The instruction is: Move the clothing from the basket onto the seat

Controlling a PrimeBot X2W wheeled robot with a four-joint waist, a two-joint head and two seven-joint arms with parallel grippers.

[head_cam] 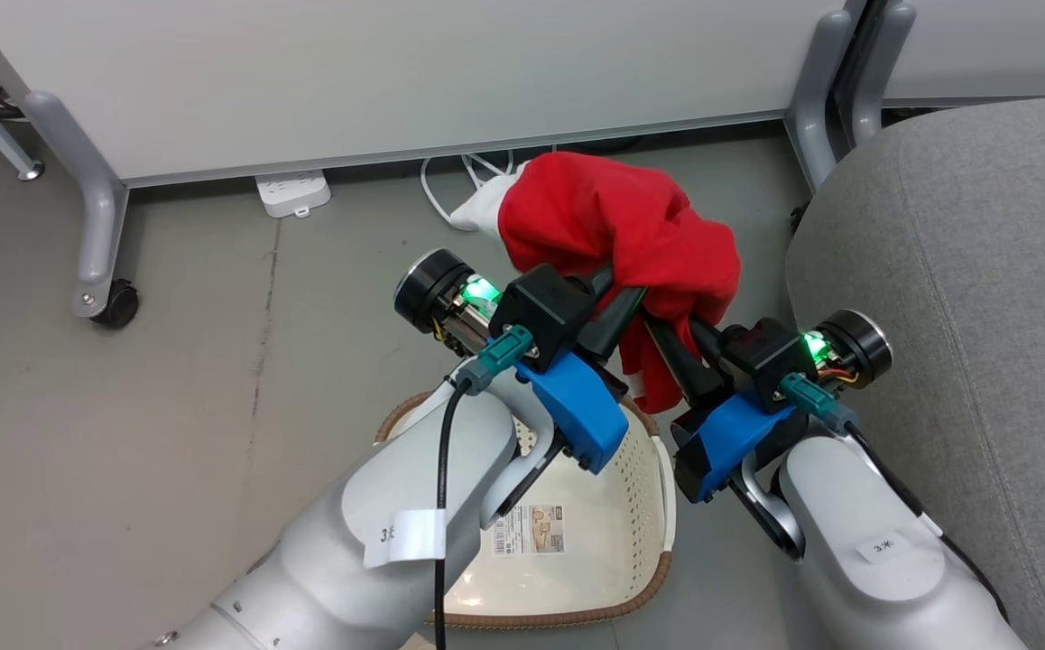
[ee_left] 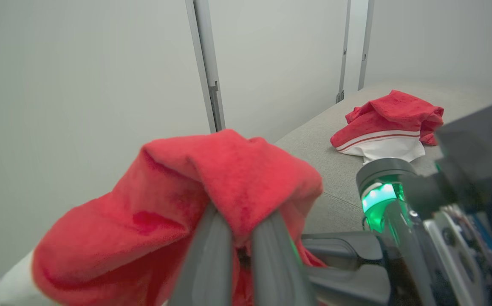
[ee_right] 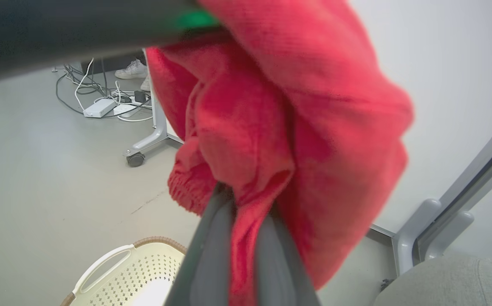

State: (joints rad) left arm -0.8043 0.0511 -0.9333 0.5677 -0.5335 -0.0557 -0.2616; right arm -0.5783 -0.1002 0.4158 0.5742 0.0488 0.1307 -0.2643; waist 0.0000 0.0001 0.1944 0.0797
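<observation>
- Left claw [head_cam: 620,293] is pressed together on a fold of the red garment [head_cam: 613,226]. In its wrist view the two dark fingers [ee_left: 212,255] pinch the cloth between them.
- Right claw [head_cam: 678,327] pinches the same garment from the other side, closed on a hanging fold.
- Both claws sit close together, angled toward each other. The garment is bunched over their tips and held up clear of the basket [head_cam: 617,506].
- A white panel of the garment shows at its far left edge, and a red tail hangs down between the claws.
- The basket stands on the grey floor [head_cam: 216,406] below the left forearm, with a barcode sticker visible on it.
- The seat [head_cam: 965,271] lies just to the right of the basket and the right arm.
- A second garment [ee_left: 390,123], red with a white striped panel, lies crumpled on the seat, well apart from the held one.
- Beyond, a white power strip [head_cam: 292,192] with cables lies at the foot of a pale partition [head_cam: 396,72].
</observation>
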